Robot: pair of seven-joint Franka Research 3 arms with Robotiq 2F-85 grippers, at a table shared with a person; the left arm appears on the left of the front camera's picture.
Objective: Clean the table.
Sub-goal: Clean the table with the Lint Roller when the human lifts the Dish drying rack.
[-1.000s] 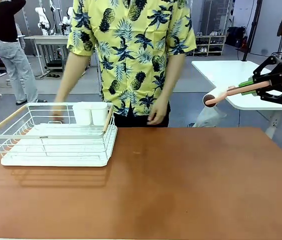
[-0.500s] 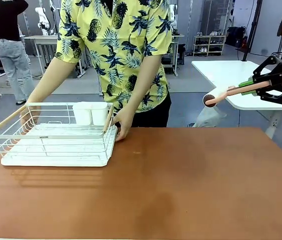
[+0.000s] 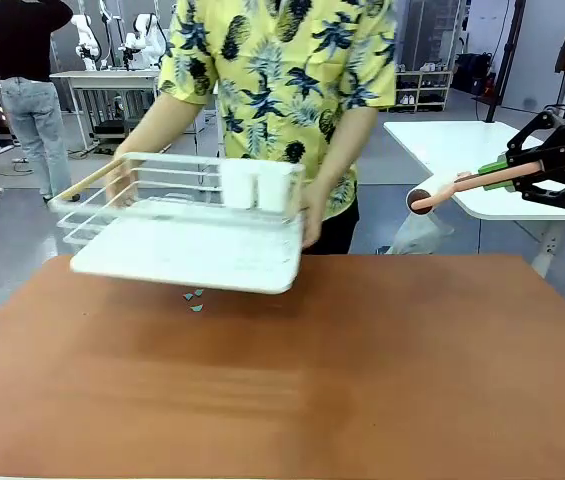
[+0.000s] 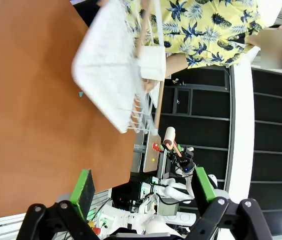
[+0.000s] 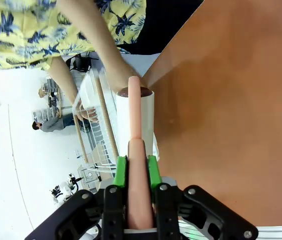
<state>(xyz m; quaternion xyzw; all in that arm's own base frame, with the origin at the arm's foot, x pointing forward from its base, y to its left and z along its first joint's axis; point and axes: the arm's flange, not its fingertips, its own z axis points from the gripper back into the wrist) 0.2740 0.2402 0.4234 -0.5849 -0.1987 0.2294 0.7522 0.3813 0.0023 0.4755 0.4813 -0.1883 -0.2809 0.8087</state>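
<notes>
Firstly, item one: the large rectangular table (image 3: 412, 370) with a smooth matte reddish-brown top, spanning the foreground between us and the person (image 3: 282, 70) at its far side.

Item two: a few small teal scraps (image 3: 194, 299), lying on the far left part of the top.

Item three: a white wire dish rack (image 3: 187, 255) on a white tray, carrying two white cups (image 3: 257, 185). It is held clear of the top and slightly tilted, with one hand (image 3: 314, 215) of the person at each end, and it hangs just above the scraps.

Item four: the right gripper (image 3: 510, 172), off the table's far right corner. Its jaws are clamped tight on the pink handle of a white lint roller (image 3: 462, 185).

Item five: the left gripper (image 4: 143, 185), jaws wide apart, holding nothing.

Risks, as we judge them:
- The roller could strike the rack or a hand if it travels to the scraps while these hang over them.
- The handle, gripped well back from the roll, could twist in the jaws under pressing.
- The light scraps could be brushed off the edge.
- The cups could slide from the tilted rack.
</notes>
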